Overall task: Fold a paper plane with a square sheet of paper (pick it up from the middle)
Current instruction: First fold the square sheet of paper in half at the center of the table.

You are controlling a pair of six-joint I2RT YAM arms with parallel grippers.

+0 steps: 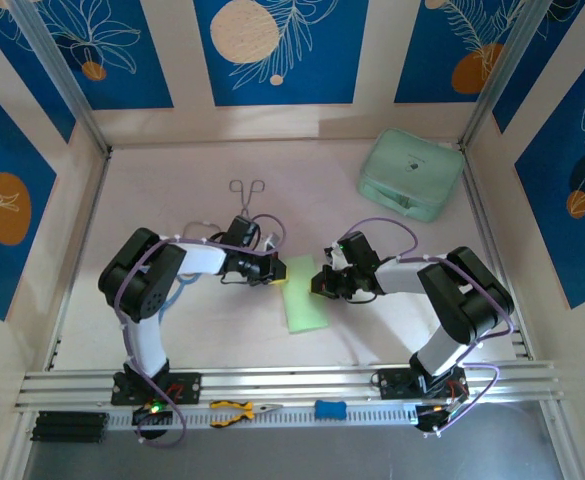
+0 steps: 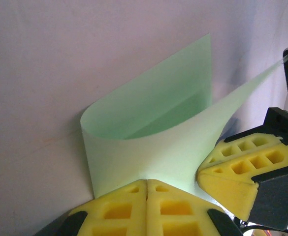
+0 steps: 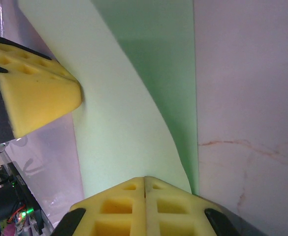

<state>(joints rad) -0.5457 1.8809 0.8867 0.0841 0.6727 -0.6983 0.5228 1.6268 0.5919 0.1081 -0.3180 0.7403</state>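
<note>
The left gripper (image 2: 147, 186) has its yellow foam pads pressed flat together on the near edge of a thin, plain light-green square sheet of paper (image 2: 148, 118). Straight ahead of its fingertips the sheet rises and curls over on itself in a soft, uncreased bend, the upper layer arching above the lower. The right gripper (image 3: 144, 181), just beside the left one and facing it across the paper, likewise has its pads closed together, pinching the opposite edge of the same raised layer. Below both grippers the rest of the sheet lies flat on the pale marbled table (image 1: 172, 200), reaching back from the fingertips toward the arm bases. Beyond the left gripper, partly hidden by it, lie slim metal scissor-handled tongs (image 1: 247, 195). Far out past the right gripper, off to its right, sits a bulky mint-green case with rounded corners (image 1: 412, 173). Behind both grippers, along the aluminium rail (image 1: 292, 382) between the arm bases, rest yellow-handled pliers (image 1: 240, 410) and a small blue object (image 1: 330, 409).
</note>
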